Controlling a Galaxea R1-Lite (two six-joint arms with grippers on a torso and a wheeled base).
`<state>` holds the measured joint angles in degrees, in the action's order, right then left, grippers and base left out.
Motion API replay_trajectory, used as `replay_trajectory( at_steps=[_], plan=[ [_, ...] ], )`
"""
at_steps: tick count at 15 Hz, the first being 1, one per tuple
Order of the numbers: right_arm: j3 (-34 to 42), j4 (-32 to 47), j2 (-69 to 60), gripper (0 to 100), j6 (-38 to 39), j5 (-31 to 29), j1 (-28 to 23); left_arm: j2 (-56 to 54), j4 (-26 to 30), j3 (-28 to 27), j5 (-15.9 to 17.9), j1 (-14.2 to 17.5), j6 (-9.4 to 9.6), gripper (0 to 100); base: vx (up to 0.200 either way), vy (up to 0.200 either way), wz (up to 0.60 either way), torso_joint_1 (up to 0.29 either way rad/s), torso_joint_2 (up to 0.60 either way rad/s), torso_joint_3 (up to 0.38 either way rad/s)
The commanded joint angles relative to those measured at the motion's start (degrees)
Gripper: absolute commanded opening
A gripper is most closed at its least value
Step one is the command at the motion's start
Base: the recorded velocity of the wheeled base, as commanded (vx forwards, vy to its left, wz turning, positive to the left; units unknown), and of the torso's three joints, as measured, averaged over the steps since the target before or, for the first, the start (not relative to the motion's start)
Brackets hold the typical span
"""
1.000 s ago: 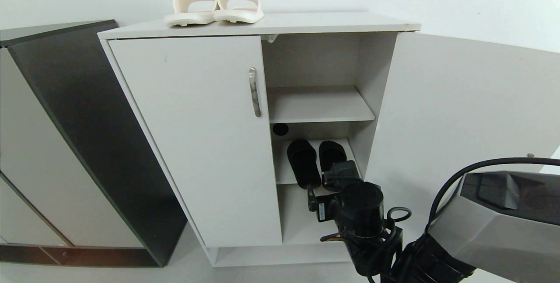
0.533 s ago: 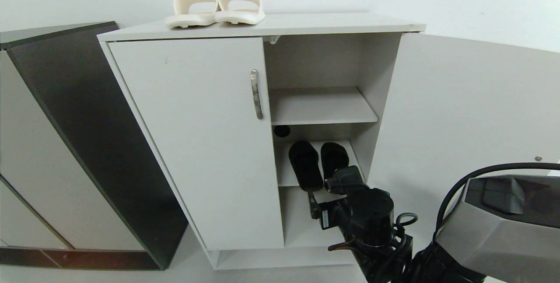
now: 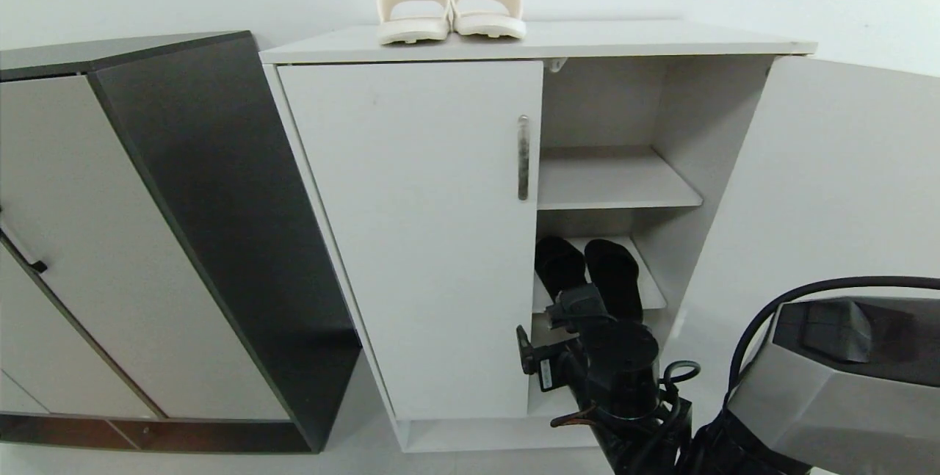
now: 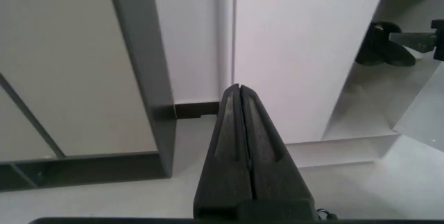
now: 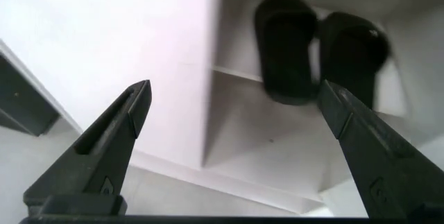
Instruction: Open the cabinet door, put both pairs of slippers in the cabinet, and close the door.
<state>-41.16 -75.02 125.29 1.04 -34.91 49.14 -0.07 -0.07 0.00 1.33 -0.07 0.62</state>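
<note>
Far left: tall dark grey cabinet (image 3: 205,225), not part of the job. Left hand (image 4: 239,93) hangs low, facing the floor where that unit meets the white laminate shoe cabinet (image 3: 411,42). Its 2 fingers are pressed flat together with nothing between them

The white cabinet's left door (image 3: 418,240) is closed, with a vertical brushed-metal bar handle (image 3: 523,158) on its inner edge. On the cabinet top above that door sits the pair of cream moulded open-toe slippers (image 3: 449,11), side by side and touching, strap arches on the wall side. This pair is not yet stowed

Right half is open: upper shelf (image 3: 617,181), then the pair of black slippers (image 3: 591,273) lying on the middle shelf (image 3: 652,285), heel ends near its front edge. Right hand (image 5: 235,89) is low, just in front of that shelf, fingers spread wide and holding nothing. Right door (image 3: 830,181) is swung well out

Handling guess for the cream pair: looks like 1-piece foam or rubber, so light, a bit springy, not fragile, probably grippy rather than slick. The 2 soles together look too wide for a clean pinch. I'd grip the 2 adjoining inner strap walls in 1 grasp, or hook a strap arch. Squeeze gently, since the straps will likely fold. Upper shelf looks like the natural slot
</note>
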Motion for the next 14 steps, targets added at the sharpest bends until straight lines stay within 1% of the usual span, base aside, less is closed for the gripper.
replay_trajectory(
  at_steps=[1, 5, 14],
  plan=[
    [0.2, -0.04, 0.3, 100, -0.07, 0.02, -0.1, 0.07, -0.01, 0.0, -0.01, -0.01, -0.01, 0, 0.0, 0.2, 0.0, 0.012, 0.0, -0.002],
    [0.2, -0.13, 0.56, 100, -0.07, -0.07, -0.19, 0.07, -0.01, 0.0, -0.01, -0.01, -0.01, 0, 0.0, 0.2, 0.0, 0.0, 0.0, 0.005],
    [0.2, -1.18, 1.44, 100, -0.42, -0.07, -0.19, 0.07, -0.01, 0.0, -0.19, -0.01, -0.09, 0, 0.0, 0.0, 0.0, 0.0, 0.0, 0.0]
  ],
)
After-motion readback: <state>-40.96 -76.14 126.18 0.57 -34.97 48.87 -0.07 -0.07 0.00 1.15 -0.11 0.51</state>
